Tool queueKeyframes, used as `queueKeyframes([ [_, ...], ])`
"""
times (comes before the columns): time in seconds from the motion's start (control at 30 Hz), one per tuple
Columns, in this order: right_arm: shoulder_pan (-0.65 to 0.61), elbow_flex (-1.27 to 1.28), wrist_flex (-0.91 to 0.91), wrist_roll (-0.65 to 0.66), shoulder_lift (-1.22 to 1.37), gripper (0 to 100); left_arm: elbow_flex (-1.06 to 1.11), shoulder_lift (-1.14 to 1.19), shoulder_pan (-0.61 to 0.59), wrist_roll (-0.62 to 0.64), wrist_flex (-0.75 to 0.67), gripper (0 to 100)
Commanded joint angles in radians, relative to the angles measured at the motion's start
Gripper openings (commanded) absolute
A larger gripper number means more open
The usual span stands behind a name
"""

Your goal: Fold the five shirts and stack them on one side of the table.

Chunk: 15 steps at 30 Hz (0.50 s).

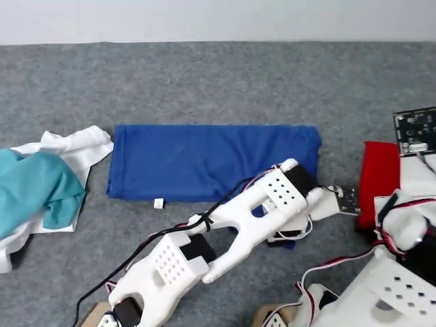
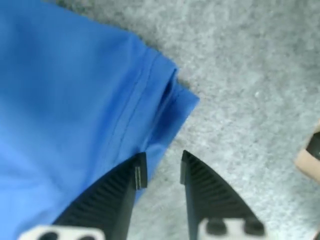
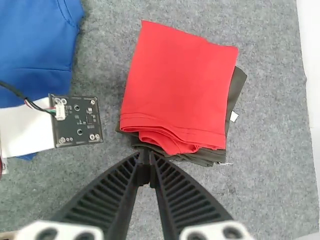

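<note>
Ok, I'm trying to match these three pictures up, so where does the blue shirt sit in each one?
High view: the blue shirt lies flat mid-table, between a white-and-teal pile and the red shirt.
Left wrist view: the blue shirt has its hemmed corner at the open left gripper.
Right wrist view: the blue shirt lies across from the red shirt, beside a circuit board.
Shared landmark: the grey table under it.

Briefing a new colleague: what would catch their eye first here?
A blue shirt lies folded across the table, with the left gripper open at its corner. To the right a folded red shirt sits on a dark shirt; at the left edge, a teal shirt and a white shirt lie crumpled.
</note>
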Motion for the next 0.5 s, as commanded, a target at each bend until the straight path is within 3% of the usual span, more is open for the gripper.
queueKeyframes([
  [0.0, 0.012, -0.005, 0.035, -0.006, -0.013, 0.9, -0.016, -0.074, -0.006, -0.011, 0.031, 13],
  [0.47, 0.012, -0.005, 0.033, -0.006, -0.013, 1.0, -0.008, -0.149, -0.026, -0.015, 0.028, 20],
])
